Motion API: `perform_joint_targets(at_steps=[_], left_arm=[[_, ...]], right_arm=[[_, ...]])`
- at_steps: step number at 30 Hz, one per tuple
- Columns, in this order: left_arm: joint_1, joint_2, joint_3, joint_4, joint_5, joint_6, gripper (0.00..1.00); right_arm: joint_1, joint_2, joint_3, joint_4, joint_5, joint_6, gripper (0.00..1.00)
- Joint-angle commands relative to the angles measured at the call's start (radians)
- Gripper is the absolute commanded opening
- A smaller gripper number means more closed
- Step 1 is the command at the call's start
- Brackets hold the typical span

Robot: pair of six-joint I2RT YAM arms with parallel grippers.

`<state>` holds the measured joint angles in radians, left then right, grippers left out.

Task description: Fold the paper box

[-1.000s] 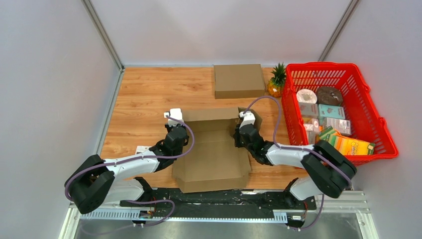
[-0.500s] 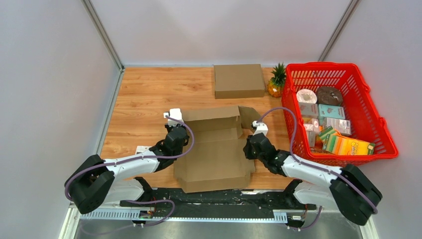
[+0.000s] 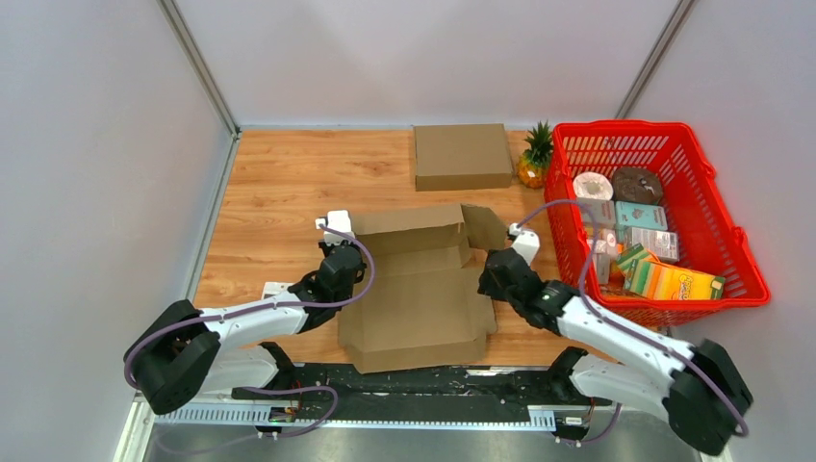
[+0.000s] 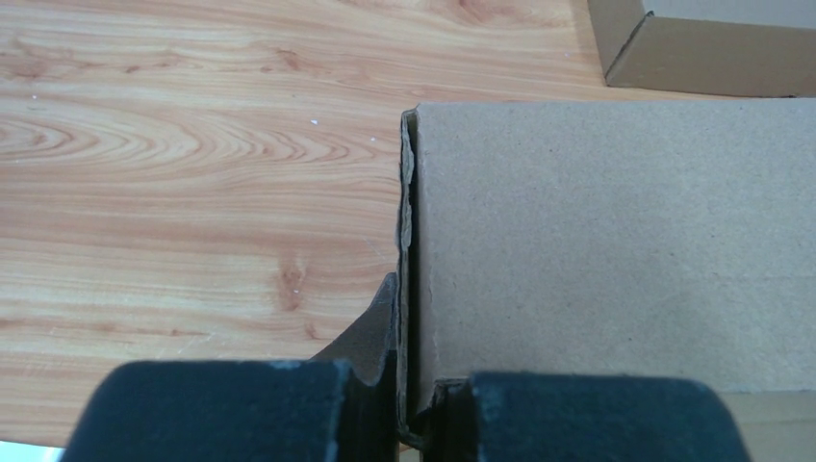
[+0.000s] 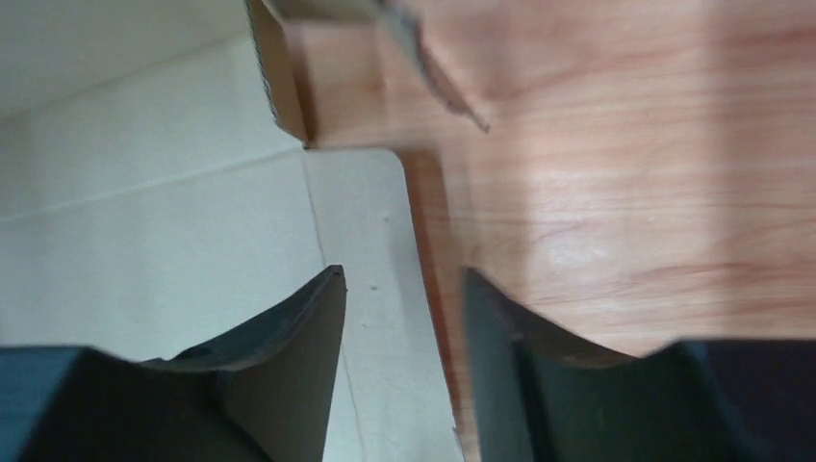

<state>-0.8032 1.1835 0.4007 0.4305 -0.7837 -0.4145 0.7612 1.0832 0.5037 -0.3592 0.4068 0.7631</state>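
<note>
The right end effector [image 3: 493, 272] has let go of the box [image 3: 414, 298] at its far-right corner and drawn back, jaws now spread, and the corner flap [image 3: 484, 227] has sprung outward. The left end effector [image 3: 339, 260] keeps pinching the left wall. With the box mid-worktop [image 3: 289, 183], the right side probably needs folding again.

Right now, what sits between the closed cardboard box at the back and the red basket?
A small pineapple stands in that gap, just right of the closed box and close to the basket. The top view shows it.
</note>
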Motion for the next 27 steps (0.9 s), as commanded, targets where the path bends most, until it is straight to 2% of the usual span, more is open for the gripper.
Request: perform_joint_targets(at_steps=[1,3,8,11,13,17,19,20,21,22,23,24,27], left_arm=[[0.001,-0.025,0.003,0.047,-0.011,-0.02,0.0],[0.002,-0.022,0.006,0.045,-0.011,-0.018,0.0],[0.002,-0.03,-0.003,0.048,-0.018,-0.027,0.0],[0.002,-0.032,-0.005,0.054,-0.02,-0.024,0.0],[0.002,-0.03,-0.005,0.053,-0.02,-0.024,0.0],[0.002,-0.025,0.0,0.051,-0.019,-0.023,0.0],[0.002,-0.025,0.001,0.051,-0.019,-0.023,0.0],[0.002,-0.024,0.003,0.05,-0.019,-0.023,0.0],[0.002,-0.024,0.003,0.051,-0.019,-0.021,0.0],[0.002,-0.021,0.004,0.05,-0.017,-0.02,0.0],[0.002,-0.021,0.006,0.048,-0.017,-0.02,0.0],[0.002,-0.022,0.004,0.048,-0.017,-0.02,0.0],[0.002,-0.022,0.004,0.05,-0.017,-0.021,0.0]], right_arm=[[-0.016,-0.189,0.044,-0.112,0.127,-0.079,0.59],[-0.069,-0.23,0.056,-0.113,0.097,-0.117,0.65],[-0.192,-0.22,0.071,-0.017,-0.006,-0.235,0.7],[-0.21,-0.151,0.099,0.083,-0.016,-0.336,0.74],[-0.224,-0.073,0.139,0.127,-0.042,-0.39,0.73],[-0.223,-0.003,0.154,0.209,-0.185,-0.464,0.56],[-0.224,0.01,0.151,0.243,-0.195,-0.456,0.49],[-0.223,0.018,0.154,0.246,-0.194,-0.458,0.39],[-0.223,0.018,0.156,0.243,-0.192,-0.452,0.35],[-0.221,0.014,0.157,0.237,-0.189,-0.444,0.31],[-0.221,0.003,0.171,0.223,-0.181,-0.435,0.2],[-0.22,-0.002,0.188,0.173,-0.177,-0.406,0.14],[-0.206,-0.009,0.26,0.048,-0.18,-0.34,0.08]])
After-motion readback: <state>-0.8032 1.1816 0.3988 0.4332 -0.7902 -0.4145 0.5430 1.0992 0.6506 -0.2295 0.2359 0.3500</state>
